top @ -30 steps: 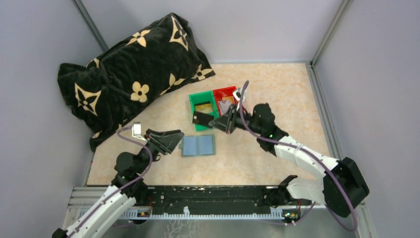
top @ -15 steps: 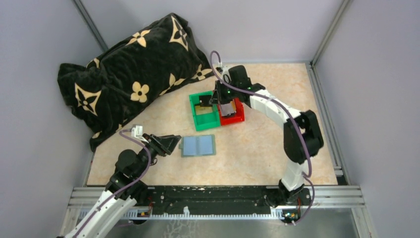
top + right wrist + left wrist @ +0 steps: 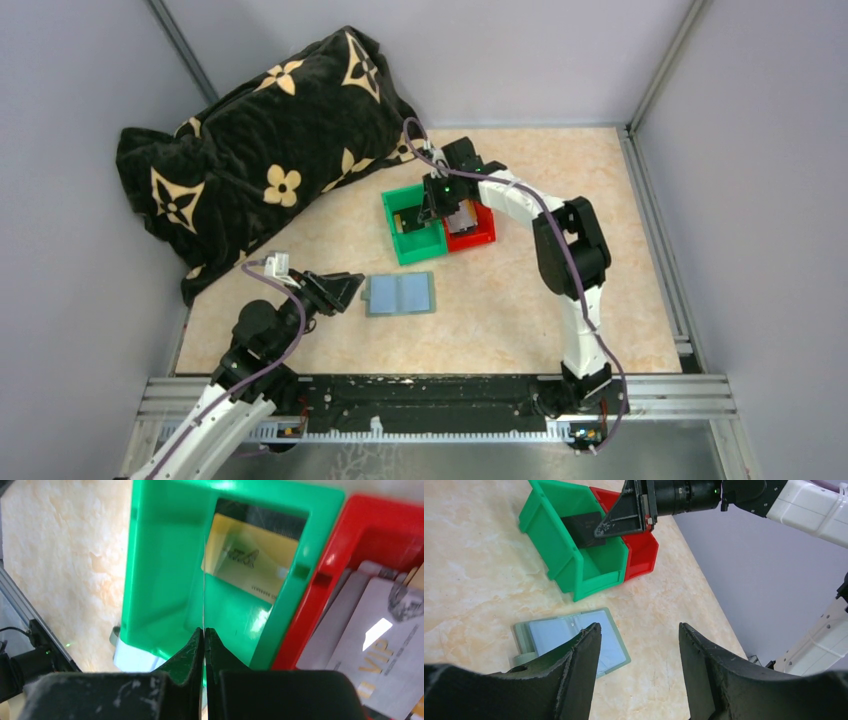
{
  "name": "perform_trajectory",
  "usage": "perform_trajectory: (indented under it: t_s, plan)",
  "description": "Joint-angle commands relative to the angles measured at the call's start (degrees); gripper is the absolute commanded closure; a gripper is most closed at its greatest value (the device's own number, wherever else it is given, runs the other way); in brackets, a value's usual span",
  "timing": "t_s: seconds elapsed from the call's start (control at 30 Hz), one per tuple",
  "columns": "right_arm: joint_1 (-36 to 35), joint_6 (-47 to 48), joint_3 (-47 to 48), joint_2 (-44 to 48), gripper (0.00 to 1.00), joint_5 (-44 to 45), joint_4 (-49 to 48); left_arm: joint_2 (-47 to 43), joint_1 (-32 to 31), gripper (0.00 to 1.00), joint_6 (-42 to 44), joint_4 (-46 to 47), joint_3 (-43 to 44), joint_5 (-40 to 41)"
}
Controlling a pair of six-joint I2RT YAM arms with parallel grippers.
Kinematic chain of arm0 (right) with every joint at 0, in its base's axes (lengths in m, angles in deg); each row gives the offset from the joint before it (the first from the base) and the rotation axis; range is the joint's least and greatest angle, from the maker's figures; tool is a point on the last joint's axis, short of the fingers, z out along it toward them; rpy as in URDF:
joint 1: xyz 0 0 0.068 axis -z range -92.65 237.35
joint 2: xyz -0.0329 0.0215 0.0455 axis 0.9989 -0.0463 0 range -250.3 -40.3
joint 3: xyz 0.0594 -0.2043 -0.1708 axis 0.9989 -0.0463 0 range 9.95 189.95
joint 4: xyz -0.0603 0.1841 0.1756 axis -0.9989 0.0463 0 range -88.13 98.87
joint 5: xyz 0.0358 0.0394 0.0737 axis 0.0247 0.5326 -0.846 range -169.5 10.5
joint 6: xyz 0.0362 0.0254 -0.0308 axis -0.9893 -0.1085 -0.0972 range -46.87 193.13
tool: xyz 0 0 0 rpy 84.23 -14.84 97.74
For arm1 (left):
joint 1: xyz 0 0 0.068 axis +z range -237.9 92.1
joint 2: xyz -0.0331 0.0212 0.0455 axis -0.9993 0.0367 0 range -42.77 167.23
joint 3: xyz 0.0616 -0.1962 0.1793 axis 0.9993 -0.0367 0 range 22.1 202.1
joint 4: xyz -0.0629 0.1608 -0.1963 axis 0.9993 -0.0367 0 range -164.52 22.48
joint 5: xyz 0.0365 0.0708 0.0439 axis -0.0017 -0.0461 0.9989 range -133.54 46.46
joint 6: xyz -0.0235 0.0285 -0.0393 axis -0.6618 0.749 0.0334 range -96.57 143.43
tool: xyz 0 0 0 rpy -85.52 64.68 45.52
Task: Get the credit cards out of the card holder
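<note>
Nearest, the left arm sits low at the near-left corner, its forearm angled inward, and the left end effector [image 3: 639,630] has its fingers spread apart with nothing between them, just beside the left edge of the one card holder [image 3: 400,294]. That holder lies opened flat on the counter [image 3: 560,200], pale blue lining up, with no card showing in it. Beyond it stand two bins touching side by side: a green bin [image 3: 412,240] on the left and a red bin [image 3: 478,236] on the right. The right arm reaches far from its base, elbow raised, wrist bent down over the green bin. The right end effector [image 3: 204,635] is pinched together on one dark card [image 3: 584,530], held on edge above that bin. One gold card [image 3: 247,565] lies inside the green bin, and the red bin holds perhaps three or four pale cards [image 3: 370,630], overlapped so the count is unsure. Farthest back, one black flowered pillow [image 3: 260,150] rests against the left wall.
</note>
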Motion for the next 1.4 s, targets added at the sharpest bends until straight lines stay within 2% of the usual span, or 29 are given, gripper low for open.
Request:
perform_trajectory:
  t_s: [0.0, 0.23, 0.57, 0.77, 0.8, 0.87, 1.03, 1.13, 1.23, 1.3, 1.37]
  plan:
    - [0.1, 2.2, 8.4, -3.2, 1.0, -1.0, 1.1, 0.3, -0.1, 0.35, 1.2, 0.4, 1.3, 1.1]
    - [0.1, 2.1, 14.2, -7.4, 1.0, -1.6, 3.6, 1.5, -0.1, 0.35, 1.9, 0.3, 1.9, 1.1]
    - [-0.1, 3.0, 14.8, -6.8, 1.0, -1.8, 6.9, 2.1, -0.1, 0.35, 1.8, 1.4, 0.9, 1.7]
    - [-0.3, 3.7, 15.3, -3.6, 0.54, 2.9, 6.3, 3.4, -0.1, 0.34, 2.3, 1.9, 0.9, 1.1]
    - [-0.4, 3.8, 14.8, -1.0, 0.49, 5.2, 5.7, 3.4, -0.1, 0.34, 2.6, 1.6, 1.1, 1.0]
    - [-0.9, 4.3, 13.4, 4.3, 0.46, 9.7, 4.6, 3.4, 0.0, 0.34, 3.1, 1.4, 1.2, 1.2]
    - [-3.7, 6.8, 7.9, 15.8, 0.45, 17.8, 3.8, 4.4, -0.1, 0.33, 4.2, 1.8, 1.3, 0.9]
    - [-7.8, 7.7, 2.8, 21.0, 0.45, 22.8, 3.8, 5.3, 0.0, 0.33, 4.0, 2.4, 1.2, 0.8]
    - [-12.1, 5.8, -5.3, 26.4, 0.46, 24.6, 1.5, 7.8, -0.1, 0.34, 3.7, 2.4, 1.3, 0.8]
    - [-14.2, 3.1, -13.7, 29.6, 0.46, 23.8, -2.2, 11.3, -0.1, 0.38, 3.8, 2.2, 2.0, -0.5]
    - [-16.6, 0.3, -20.0, 31.6, 0.51, 23.8, -5.6, 16.7, -0.1, 0.42, 3.7, 2.6, 3.2, -3.2]
